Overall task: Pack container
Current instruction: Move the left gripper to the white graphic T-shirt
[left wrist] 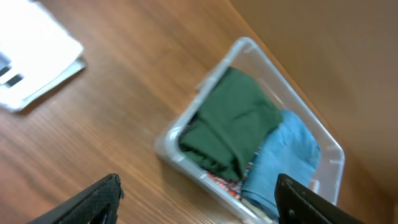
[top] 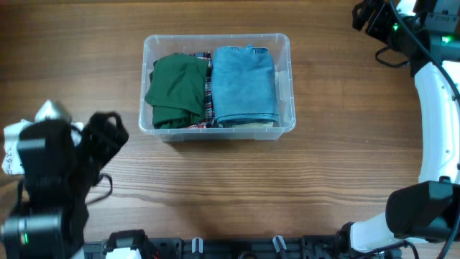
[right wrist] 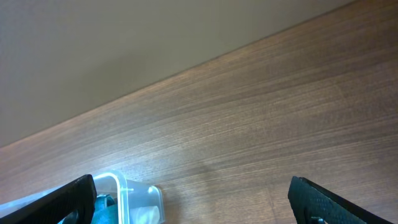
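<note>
Left of the container (top: 289,86), and nearer the robot than it, the left gripper (top: 109,133) hangs over the wooden table (top: 215,191) with its jaws spread wide and nothing between them. In the left wrist view its two dark fingers (left wrist: 99,202) sit at the bottom corners of the picture, with bare wood and part of the cloth-filled container in the gap. They touch neither.

Right of the container and farther from the robot, well apart from it, the right gripper (right wrist: 196,205) is likewise released. Its jaws are wide apart and empty over the wood, and one corner of the container shows beside the left-hand finger in the right wrist view.

The container itself stands on the table between the two arms, with its long side running left to right. It is clear plastic with rounded corners and a rim, and it is filled with folded cloth. A green garment (top: 176,90) takes its left half and a blue denim piece (top: 244,83) its right half. A strip of red plaid fabric (top: 209,97) shows between them and along the edge nearest the robot.

Far left of the container, beyond the left arm, a white packet (left wrist: 31,56) with dark markings lies on the table; what it is cannot be told.
</note>
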`<state>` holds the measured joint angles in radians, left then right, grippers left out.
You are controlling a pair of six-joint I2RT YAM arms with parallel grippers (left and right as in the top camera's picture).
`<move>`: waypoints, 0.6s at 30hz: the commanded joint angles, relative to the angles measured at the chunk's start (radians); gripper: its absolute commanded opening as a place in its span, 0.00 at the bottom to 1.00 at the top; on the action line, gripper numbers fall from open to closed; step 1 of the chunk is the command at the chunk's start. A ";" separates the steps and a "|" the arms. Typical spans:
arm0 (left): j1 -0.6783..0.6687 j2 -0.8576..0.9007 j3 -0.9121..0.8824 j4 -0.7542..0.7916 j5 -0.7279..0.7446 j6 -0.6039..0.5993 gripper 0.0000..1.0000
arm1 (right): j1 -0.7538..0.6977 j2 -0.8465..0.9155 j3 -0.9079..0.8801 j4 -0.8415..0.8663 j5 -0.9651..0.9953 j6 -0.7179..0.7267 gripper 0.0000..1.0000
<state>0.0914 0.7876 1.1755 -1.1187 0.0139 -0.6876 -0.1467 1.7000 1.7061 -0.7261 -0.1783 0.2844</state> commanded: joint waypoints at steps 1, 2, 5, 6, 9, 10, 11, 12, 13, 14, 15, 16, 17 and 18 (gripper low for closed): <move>0.083 -0.156 -0.131 0.004 0.015 -0.100 0.82 | 0.002 0.011 -0.006 0.004 0.007 0.007 1.00; 0.102 -0.187 -0.154 0.004 0.016 -0.109 0.83 | 0.002 0.011 -0.006 0.004 0.007 0.007 1.00; 0.170 -0.275 -0.224 0.020 0.019 -0.140 0.90 | 0.002 0.011 -0.006 0.004 0.007 0.007 1.00; 0.190 -0.293 -0.239 0.028 0.024 -0.140 0.91 | 0.002 0.011 -0.006 0.003 0.007 0.007 1.00; 0.228 -0.312 -0.270 0.066 0.050 -0.128 0.96 | 0.002 0.011 -0.006 0.004 0.007 0.007 1.00; 0.234 -0.311 -0.279 0.084 0.050 -0.128 0.98 | 0.002 0.011 -0.006 0.004 0.007 0.007 1.00; 0.236 -0.311 -0.288 0.109 0.052 -0.128 0.98 | 0.002 0.011 -0.006 0.003 0.007 0.007 1.00; 0.237 -0.311 -0.296 0.135 0.054 -0.128 0.99 | 0.002 0.011 -0.006 0.004 0.007 0.006 1.00; 0.237 -0.311 -0.315 0.198 0.068 -0.128 1.00 | 0.002 0.011 -0.006 0.004 0.007 0.006 1.00; 0.237 -0.310 -0.332 0.246 0.082 -0.128 0.99 | 0.002 0.011 -0.006 0.004 0.007 0.007 1.00; 0.238 -0.309 -0.354 0.310 0.101 -0.128 1.00 | 0.002 0.011 -0.006 0.004 0.007 0.007 1.00; 0.242 -0.304 -0.383 0.384 0.117 -0.129 1.00 | 0.002 0.011 -0.006 0.004 0.007 0.006 1.00; 0.245 -0.301 -0.398 0.418 0.127 -0.129 0.99 | 0.002 0.011 -0.006 0.004 0.007 0.007 1.00; 0.253 -0.295 -0.421 0.466 0.148 -0.131 0.99 | 0.002 0.011 -0.006 0.004 0.007 0.007 1.00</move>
<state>0.3233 0.4850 0.8230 -0.7486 0.0879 -0.8097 -0.1467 1.7000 1.7061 -0.7254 -0.1783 0.2844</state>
